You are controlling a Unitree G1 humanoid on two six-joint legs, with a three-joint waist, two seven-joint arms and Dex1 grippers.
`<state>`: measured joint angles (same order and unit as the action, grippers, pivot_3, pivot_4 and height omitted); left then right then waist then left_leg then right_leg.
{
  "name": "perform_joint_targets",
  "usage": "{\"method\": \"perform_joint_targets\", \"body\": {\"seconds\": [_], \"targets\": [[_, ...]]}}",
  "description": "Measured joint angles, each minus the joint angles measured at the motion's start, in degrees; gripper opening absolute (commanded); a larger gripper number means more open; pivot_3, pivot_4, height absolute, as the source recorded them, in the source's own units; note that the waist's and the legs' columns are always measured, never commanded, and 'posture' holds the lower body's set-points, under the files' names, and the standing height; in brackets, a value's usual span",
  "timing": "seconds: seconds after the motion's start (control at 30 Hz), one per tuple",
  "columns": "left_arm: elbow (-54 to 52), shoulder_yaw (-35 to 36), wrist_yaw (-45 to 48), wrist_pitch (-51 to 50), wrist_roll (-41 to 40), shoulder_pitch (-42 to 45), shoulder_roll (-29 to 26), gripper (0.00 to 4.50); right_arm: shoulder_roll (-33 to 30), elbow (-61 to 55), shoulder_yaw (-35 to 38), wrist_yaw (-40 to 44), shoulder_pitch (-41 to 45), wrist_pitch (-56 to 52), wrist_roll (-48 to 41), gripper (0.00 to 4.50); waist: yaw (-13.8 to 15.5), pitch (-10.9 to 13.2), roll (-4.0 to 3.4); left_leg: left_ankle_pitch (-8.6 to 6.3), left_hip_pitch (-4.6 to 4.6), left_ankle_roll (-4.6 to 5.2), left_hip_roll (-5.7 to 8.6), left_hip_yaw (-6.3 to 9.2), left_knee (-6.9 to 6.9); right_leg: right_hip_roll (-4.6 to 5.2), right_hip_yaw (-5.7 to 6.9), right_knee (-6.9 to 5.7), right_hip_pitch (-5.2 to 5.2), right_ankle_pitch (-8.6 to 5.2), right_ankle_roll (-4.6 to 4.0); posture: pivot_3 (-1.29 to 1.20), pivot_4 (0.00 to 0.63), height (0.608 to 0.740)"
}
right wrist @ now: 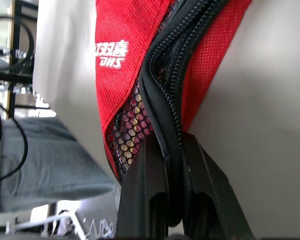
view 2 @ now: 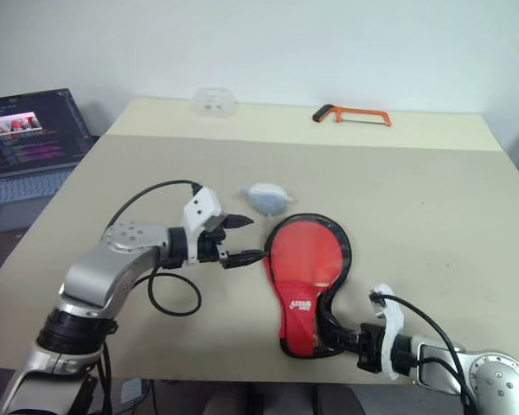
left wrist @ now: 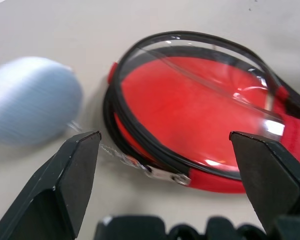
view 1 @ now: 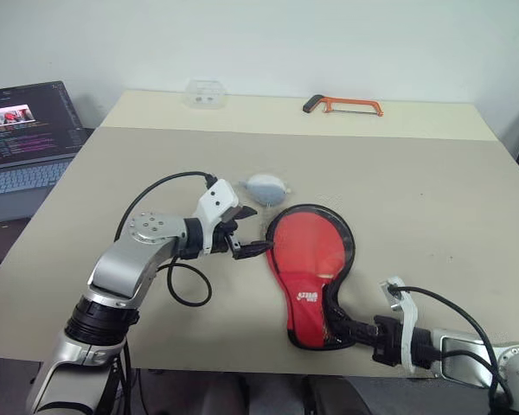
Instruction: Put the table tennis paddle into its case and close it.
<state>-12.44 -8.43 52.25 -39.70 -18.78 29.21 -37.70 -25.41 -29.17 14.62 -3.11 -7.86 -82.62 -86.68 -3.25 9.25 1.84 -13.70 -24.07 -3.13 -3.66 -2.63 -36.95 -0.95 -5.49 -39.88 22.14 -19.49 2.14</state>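
Case (view 1: 310, 270): red, clear window, black zip edge, white logo; handle end pinched in right gripper (view 1: 344, 328); left gripper (view 1: 245, 232) wide, beside rim.

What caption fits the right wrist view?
Right hand shut on the red case at its black zipper edge.

I log: laptop (view 1: 26, 130) off table's (view 1: 432, 190) left edge, open; hacksaw (view 1: 344, 105), clear box (view 1: 205, 93) at far edge; grey pouch (view 1: 266, 185) mid-table.

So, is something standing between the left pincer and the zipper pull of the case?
Nothing visible does. The open left pincer faces the metal zipper pull on the case, with bare table between; the grey-blue pouch lies aside.
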Motion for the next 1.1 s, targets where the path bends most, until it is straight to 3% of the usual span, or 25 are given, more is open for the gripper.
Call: {"method": "perform_joint_targets", "body": {"seconds": [0.37,0.6,0.97,1.07,1.1], "targets": [[-0.56,0.00,0.33,0.00,-0.05,-1.10,-0.92,4.50,-9.98,-0.08,-11.61,-6.00,-2.82,12.10,-11.36,0.03,-0.01,0.00,0.01,0.01,0.00,0.01,0.00,0.04,-0.04,0.00,0.01,-0.03,-0.01,0.00,0.00,0.00,0.150,0.740],[-0.63,0.00,0.35,0.09,-0.04,-1.49,-1.06,4.50,-15.02,-0.30,-15.91,-4.33,-0.34,15.57,-10.33,0.03,0.01,-0.01,0.02,0.01,0.02,0.02,0.01,0.08,-0.09,0.01,0.03,-0.07,-0.05,0.01,-0.01,0.00,0.150,0.740],[-0.72,0.00,-0.22,0.98,-0.01,-1.57,-1.05,4.50,-26.49,-0.59,-15.07,11.20,3.04,14.13,-5.58,3.57,0.54,0.01,0.04,0.02,0.02,0.03,0.03,0.19,-0.16,0.04,0.13,-0.06,-0.13,0.01,-0.01,0.00,0.150,0.740],[-0.57,0.00,-0.32,1.71,0.01,-1.66,-1.07,4.50,-36.39,-4.70,-11.91,24.38,1.82,14.94,3.13,4.49,0.85,0.03,0.01,0.02,0.03,0.03,0.06,0.23,-0.19,0.04,0.18,-0.05,-0.16,0.01,-0.01,0.00,0.150,0.740],[-0.26,0.02,-0.34,1.88,0.02,-1.63,-1.06,4.50,-40.28,-5.71,-10.73,30.75,0.65,17.23,7.99,4.49,0.96,0.03,0.02,0.02,0.03,0.03,0.08,0.27,-0.21,0.04,0.23,-0.04,-0.18,0.01,-0.01,0.00,0.150,0.740]]}}
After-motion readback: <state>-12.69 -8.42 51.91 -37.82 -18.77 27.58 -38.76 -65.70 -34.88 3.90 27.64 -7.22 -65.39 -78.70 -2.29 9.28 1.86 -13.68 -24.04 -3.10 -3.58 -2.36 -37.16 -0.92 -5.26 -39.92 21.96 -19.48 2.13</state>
